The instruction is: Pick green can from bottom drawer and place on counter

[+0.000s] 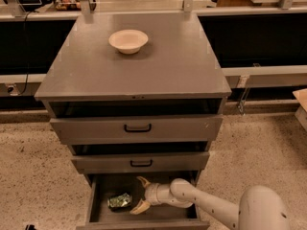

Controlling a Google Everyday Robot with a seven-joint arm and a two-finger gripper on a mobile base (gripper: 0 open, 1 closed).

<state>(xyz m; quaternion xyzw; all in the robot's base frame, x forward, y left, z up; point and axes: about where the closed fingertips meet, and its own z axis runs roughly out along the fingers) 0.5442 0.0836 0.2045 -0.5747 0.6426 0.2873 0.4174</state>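
The green can (119, 201) lies on its side on the floor of the open bottom drawer (144, 217), left of middle. My gripper (140, 194) reaches into that drawer from the right. It is open, with one tan finger above and one below, just right of the can and not touching it. The grey counter (158, 66) tops the cabinet and carries a cream bowl (128, 40) at its back middle.
Two grey drawers with black handles (137, 128) (141, 163) sit above the bottom drawer, both slightly open. My white arm (225, 210) enters from the lower right. Speckled floor (268, 152) surrounds the cabinet. Dark shelving runs behind it.
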